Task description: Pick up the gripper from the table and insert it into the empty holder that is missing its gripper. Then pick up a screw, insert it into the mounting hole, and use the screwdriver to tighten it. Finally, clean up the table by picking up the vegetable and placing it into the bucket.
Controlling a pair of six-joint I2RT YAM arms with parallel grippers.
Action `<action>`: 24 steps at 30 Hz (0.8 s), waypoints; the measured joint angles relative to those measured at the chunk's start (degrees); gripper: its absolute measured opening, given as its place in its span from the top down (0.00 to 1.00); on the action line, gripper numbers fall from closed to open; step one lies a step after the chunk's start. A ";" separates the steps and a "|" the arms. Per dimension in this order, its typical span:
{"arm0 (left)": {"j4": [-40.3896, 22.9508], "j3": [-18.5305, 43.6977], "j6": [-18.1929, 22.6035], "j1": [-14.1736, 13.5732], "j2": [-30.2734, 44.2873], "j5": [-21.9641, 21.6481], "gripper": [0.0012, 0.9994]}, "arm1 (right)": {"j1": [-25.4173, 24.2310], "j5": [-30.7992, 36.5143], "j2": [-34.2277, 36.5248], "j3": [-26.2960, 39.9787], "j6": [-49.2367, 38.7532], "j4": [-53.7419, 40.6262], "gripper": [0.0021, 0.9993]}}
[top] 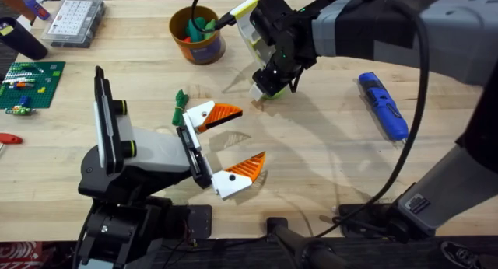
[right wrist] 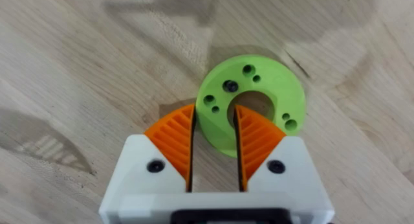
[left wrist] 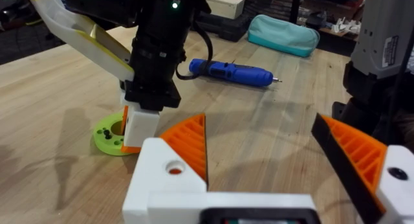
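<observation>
A green ring-shaped disc (right wrist: 259,72) with several small holes lies flat on the table; a dark screw head (right wrist: 231,86) sits in one hole. My right gripper (right wrist: 215,130) points straight down with its orange pads part open across the disc's rim, one pad outside and one in the centre hole. The same gripper (top: 264,89) and disc (left wrist: 110,134) appear past my left gripper (left wrist: 259,130), which hangs open and empty (top: 249,134). A green vegetable (top: 180,106) lies beside its far finger. The blue screwdriver (top: 383,106) rests at the right. The bucket (top: 198,36) stands at the back. The holder is out of view.
A clear parts box (top: 74,20) and a green baseplate (top: 31,82) sit at the far left. The bucket holds green and orange items. A teal pouch (left wrist: 281,33) lies near the table's far edge. Bare wood lies between the disc and the screwdriver (left wrist: 226,72).
</observation>
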 joint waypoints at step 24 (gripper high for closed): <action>0.05 0.00 -0.02 0.00 0.01 0.00 0.01 | 0.03 -0.24 -0.04 1.33 0.01 -1.59 0.66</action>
